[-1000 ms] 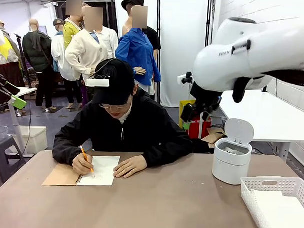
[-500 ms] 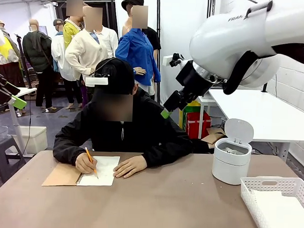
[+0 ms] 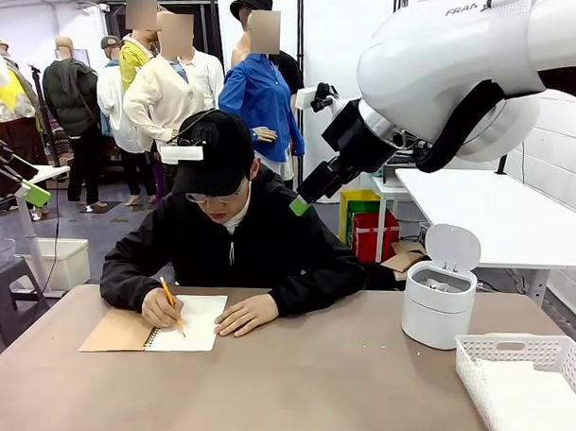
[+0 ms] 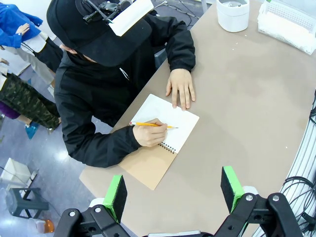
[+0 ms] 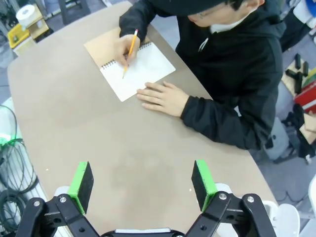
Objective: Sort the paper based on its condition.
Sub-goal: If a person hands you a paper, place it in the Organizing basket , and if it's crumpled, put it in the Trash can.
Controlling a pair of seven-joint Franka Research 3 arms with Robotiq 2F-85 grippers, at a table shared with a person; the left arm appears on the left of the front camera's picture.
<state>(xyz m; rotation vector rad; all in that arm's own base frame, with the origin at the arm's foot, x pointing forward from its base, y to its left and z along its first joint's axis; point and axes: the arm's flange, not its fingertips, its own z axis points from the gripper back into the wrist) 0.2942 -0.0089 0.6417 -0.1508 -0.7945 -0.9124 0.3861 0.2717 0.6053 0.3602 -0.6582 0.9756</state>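
A person at the far side writes with an orange pencil (image 3: pixel 169 301) on the white page of a spiral notebook (image 3: pixel 185 323) with a brown cover. The person's other hand rests on the table at the page's edge. Flat white paper (image 3: pixel 537 413) seems to lie in the white basket (image 3: pixel 510 348) at the front right. My right gripper (image 5: pixel 143 180) hangs open and empty, high over the table's middle. It shows beside the person's shoulder in the front view (image 3: pixel 303 202). My left gripper (image 4: pixel 173 190) is open and empty, high above the table's left end.
A round white bin (image 3: pixel 438 311) with its lid up stands at the right, with pale lumps inside. The bin (image 4: pixel 232 14) and basket (image 4: pixel 289 19) sit far from the left gripper. Bare brown tabletop (image 3: pixel 310 387) spreads between notebook and basket.
My right arm has swung its gripper from above the bin leftward and slightly up, toward the person's shoulder. The person keeps writing. The left gripper has not moved.
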